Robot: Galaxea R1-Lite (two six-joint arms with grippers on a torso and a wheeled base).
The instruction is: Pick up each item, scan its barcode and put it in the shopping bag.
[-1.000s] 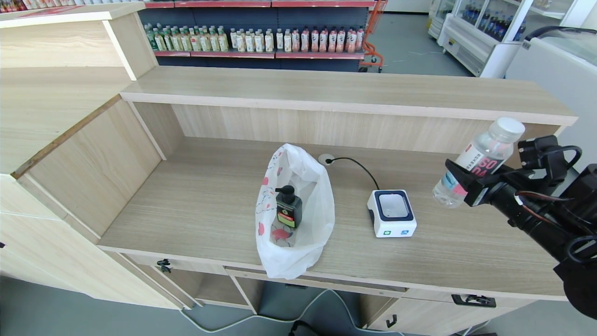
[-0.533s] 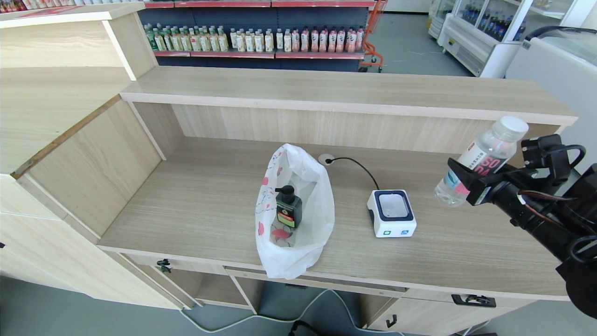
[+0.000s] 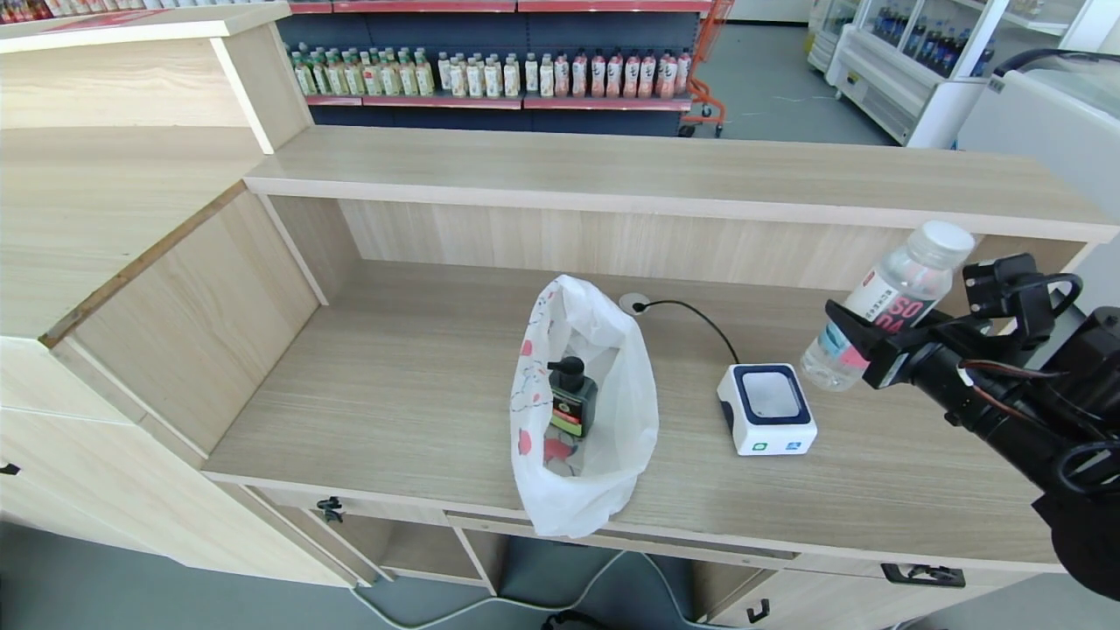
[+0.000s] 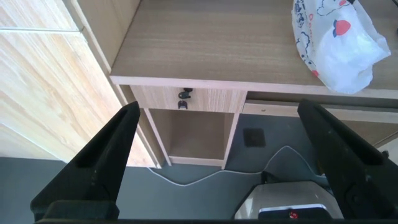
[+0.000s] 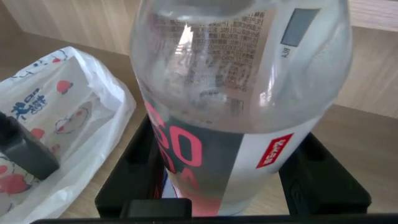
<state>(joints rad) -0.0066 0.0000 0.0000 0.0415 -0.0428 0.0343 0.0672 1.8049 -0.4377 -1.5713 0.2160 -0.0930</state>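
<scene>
One clear plastic bottle [image 3: 884,302] with a white cap and a red, white and blue label is clamped around its lower body by the right gripper [image 3: 864,334], whose black fingers [image 3: 844,315] close on either side of it. It hangs in the air over the right part of the light wooden desk [image 3: 394,385], to the right of the scanner and apart from it, tilted so that its cap leans to the far right. In the right wrist view the bottle [image 5: 242,106] sits between the gripper's black pads, label facing out.

At the middle of the desk, against its near edge, a white plastic shopping bag [image 3: 632,411] with red strawberry prints stands open. Inside it a black pump bottle [image 3: 573,398] with a red and green label stands upright. Just right of the bag sits a white square barcode scanner [image 3: 767,409] with a dark blue frame around its window; its black cable [image 3: 691,313] runs to a round hole farther back.

On the near side of the desk's left part hangs the left gripper [image 4: 217,112], its two black fingers [image 4: 106,162] spread wide with nothing between them, with the bag [image 4: 339,46] off to its right.
</scene>
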